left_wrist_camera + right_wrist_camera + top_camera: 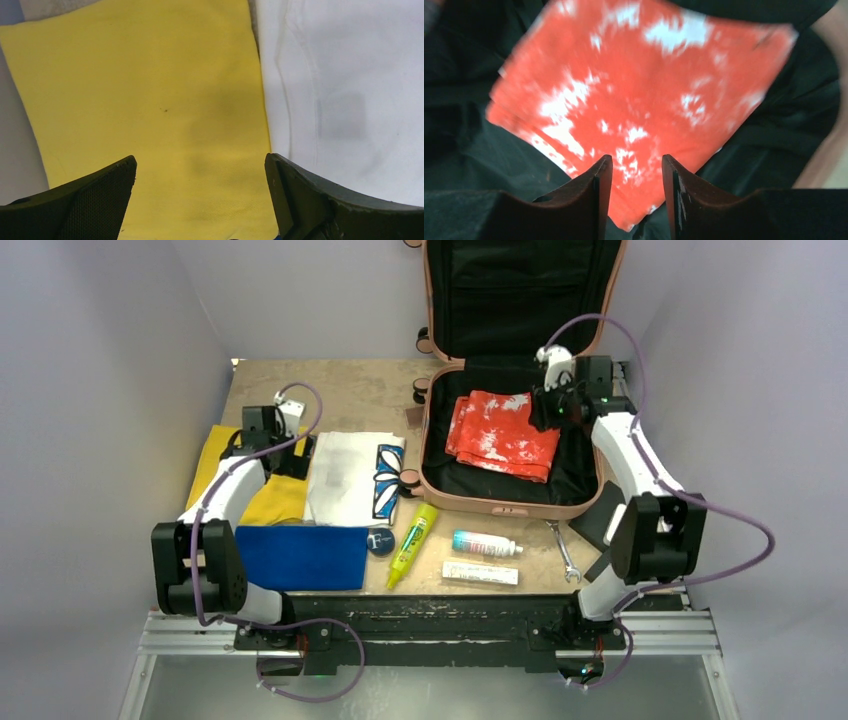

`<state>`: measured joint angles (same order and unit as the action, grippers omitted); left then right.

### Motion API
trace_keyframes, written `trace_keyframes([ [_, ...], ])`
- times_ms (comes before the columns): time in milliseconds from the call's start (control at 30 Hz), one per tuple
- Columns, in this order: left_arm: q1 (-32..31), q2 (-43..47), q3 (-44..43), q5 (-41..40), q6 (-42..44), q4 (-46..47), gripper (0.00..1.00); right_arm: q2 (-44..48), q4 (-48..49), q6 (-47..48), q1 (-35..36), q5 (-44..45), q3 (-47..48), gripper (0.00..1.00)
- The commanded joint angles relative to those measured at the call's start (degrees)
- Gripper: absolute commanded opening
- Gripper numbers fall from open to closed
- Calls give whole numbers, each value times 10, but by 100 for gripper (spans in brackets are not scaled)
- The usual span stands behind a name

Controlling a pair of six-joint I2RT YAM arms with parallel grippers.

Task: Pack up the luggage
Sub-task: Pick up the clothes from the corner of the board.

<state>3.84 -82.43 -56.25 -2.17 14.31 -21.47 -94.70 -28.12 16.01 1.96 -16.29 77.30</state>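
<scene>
The luggage (497, 508), a big salmon-pink hard-shell suitcase with black fabric lining, lies open at the far right of the wooden table (330, 390), and its lid stands up against the back wall. Inside the lower half lies one folded cloth with a red and white tie-dye pattern (503, 435), and I see nothing else packed there. My right pincer (636, 165) hangs over the right edge of this cloth. Its jaws are only a little apart and nothing is between them.

All other things lie outside the suitcase. Just in front of it are a yellow-green plastic tube (412, 545), a white spray bottle with a teal end (485, 544), a flat white box (481, 573) and a metal wrench (564, 552). To the left are a white cloth with a blue and black print (355, 478), a folded dark blue cloth (300, 555) and a yellow cloth (150, 100). My left pincer (200, 165) is over the yellow one, wide open and empty.

So I judge the packing is only at its beginning: one piece is in, and many are left.
</scene>
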Motion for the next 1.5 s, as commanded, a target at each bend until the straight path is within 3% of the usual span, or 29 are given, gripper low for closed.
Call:
trace_keyframes([
  [0, -33, -4, 28, -26, 37, 22, 99, 62, 7, -36, 18, -41, 77, 46],
  [200, -69, -2, 54, -51, 58, -5, 92, 58, 9, -64, 64, -44, 131, 49],
  [733, -62, -26, 92, -122, 48, 33, 77, 36, 15, -87, 121, -46, 163, 50],
  [967, -49, -66, 93, -136, 43, 58, 76, 39, 15, -87, 125, -44, 167, 51],
  [1300, 2, -142, 30, -131, 40, 88, 73, 37, 22, -92, 129, -41, 166, 51],
  [1467, 2, -119, 3, -77, 17, 54, 82, 38, 21, -94, 131, -40, 167, 51],
])
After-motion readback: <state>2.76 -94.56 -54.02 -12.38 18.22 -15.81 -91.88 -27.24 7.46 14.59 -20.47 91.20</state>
